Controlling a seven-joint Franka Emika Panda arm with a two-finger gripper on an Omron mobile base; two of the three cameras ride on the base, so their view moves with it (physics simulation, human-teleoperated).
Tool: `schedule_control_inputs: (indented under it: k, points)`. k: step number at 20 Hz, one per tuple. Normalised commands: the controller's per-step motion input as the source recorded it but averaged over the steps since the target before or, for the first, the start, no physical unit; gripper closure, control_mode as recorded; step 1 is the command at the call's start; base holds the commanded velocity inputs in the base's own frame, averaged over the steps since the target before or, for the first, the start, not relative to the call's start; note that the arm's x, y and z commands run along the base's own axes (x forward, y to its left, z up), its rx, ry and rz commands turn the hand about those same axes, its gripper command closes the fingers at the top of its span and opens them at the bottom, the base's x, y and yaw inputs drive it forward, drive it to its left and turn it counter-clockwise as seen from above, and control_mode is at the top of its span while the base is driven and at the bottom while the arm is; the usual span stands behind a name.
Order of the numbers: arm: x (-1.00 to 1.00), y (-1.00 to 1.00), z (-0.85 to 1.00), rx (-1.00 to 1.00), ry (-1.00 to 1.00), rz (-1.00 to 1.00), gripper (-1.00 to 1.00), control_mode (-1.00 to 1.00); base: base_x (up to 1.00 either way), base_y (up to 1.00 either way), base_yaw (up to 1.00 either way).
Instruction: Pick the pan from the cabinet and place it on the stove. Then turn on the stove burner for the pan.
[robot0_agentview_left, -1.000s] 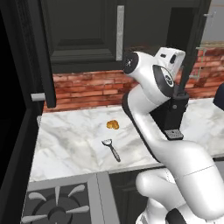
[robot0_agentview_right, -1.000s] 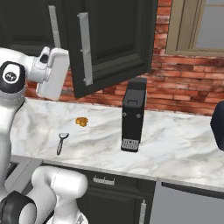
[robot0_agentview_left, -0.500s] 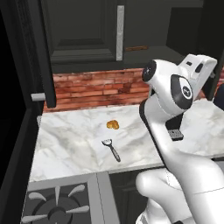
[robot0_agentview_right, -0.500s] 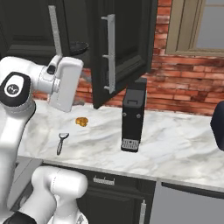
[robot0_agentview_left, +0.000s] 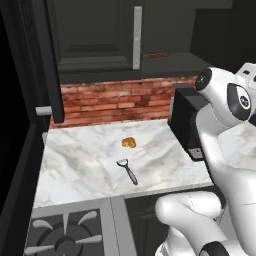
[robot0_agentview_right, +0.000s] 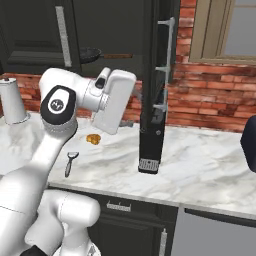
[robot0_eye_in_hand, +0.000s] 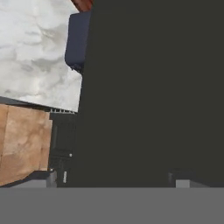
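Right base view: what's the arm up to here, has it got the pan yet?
Not yet. The cabinet door is swung open, edge-on to the camera, and the pan sits on the shelf inside, its handle pointing right. The gripper is open and holds nothing, close against the door's dark face. On the counter lie a peeler and a small orange-brown item. The stove sits at the lower left with no pan on it.

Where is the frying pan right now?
In the right base view, the pan sits inside the open cabinet, on its shelf above the brick wall, handle pointing right.
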Motion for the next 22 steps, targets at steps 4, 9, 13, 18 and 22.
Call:
schedule_control_inputs:
  k: [4, 9, 13, 18, 22]
  points:
    - [0.13, -0.88, -0.05, 0.00, 0.07, -0.01, -1.00, -1.00, 0.00, 0.00, 0.00]
    - [-0.47, -0.09, -0.08, 0.00, -0.05, 0.04, -1.00, -1.00, 0.00, 0.00, 0.00]
    - [-0.39, 0.83, -0.10, 0.00, -0.09, 0.02, -1.00, -1.00, 0.00, 0.00, 0.00]
    - [-0.17, 1.00, -0.07, 0.00, -0.15, 0.00, -1.00, -1.00, 0.00, 0.00, 0.00]
    - [-0.16, 1.00, -0.01, 0.03, -0.17, 0.01, -1.00, -1.00, 0.00, 0.00, 0.00]
